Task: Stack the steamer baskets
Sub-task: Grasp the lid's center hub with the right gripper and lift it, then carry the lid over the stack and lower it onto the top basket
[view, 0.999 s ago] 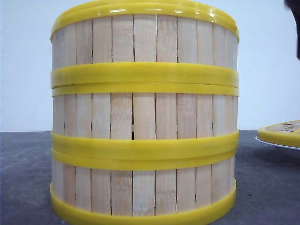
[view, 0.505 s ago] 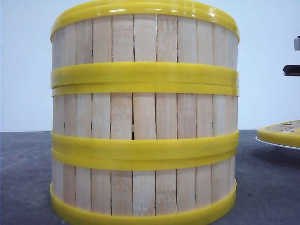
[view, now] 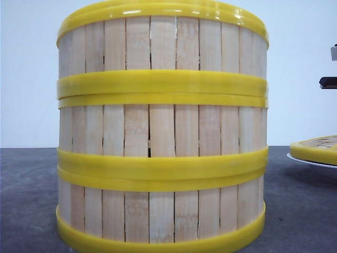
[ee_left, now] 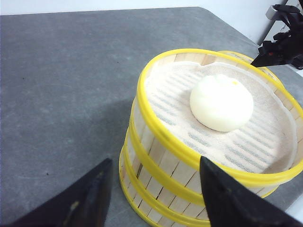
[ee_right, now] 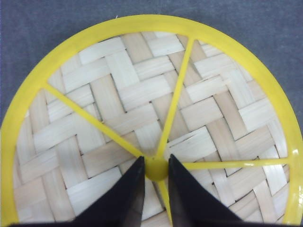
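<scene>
Steamer baskets (view: 162, 132) stacked three high, frame centre | your left gripper (ee_left: 154, 198) open beside them | your right gripper (ee_right: 155, 177) pinching lid (ee_right: 118, 99) knob

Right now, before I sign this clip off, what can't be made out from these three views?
- Front view: the stack of steamer baskets fills the frame and hides the table behind; the lid and plate are cut off by the right edge.
- Left wrist view: contents of the two lower baskets, covered by the top one and its bun.
- Right wrist view: whether the right gripper grips the lid's hub or only flanks it.
</scene>
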`<move>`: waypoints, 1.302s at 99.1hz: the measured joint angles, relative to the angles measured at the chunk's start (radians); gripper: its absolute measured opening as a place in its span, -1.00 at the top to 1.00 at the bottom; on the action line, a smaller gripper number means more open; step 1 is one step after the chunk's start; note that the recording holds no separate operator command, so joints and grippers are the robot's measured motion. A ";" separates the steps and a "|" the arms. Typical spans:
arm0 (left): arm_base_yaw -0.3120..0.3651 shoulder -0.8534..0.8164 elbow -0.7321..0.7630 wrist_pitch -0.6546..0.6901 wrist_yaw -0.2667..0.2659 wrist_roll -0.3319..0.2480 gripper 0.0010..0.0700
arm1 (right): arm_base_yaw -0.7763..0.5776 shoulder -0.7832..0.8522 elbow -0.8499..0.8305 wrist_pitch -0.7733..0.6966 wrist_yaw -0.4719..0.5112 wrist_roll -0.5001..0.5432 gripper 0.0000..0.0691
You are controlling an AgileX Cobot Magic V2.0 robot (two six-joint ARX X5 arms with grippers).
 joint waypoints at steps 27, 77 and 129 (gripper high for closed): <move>0.000 0.000 0.000 0.000 0.000 0.000 0.02 | 0.000 -0.006 0.048 -0.068 0.000 0.000 0.83; 0.000 0.000 0.000 0.002 0.000 0.000 0.02 | 0.232 -0.157 0.504 -0.408 -0.154 -0.061 0.83; 0.000 0.000 0.000 0.003 0.000 0.000 0.02 | 0.788 -0.078 0.701 -0.541 -0.119 -0.081 0.84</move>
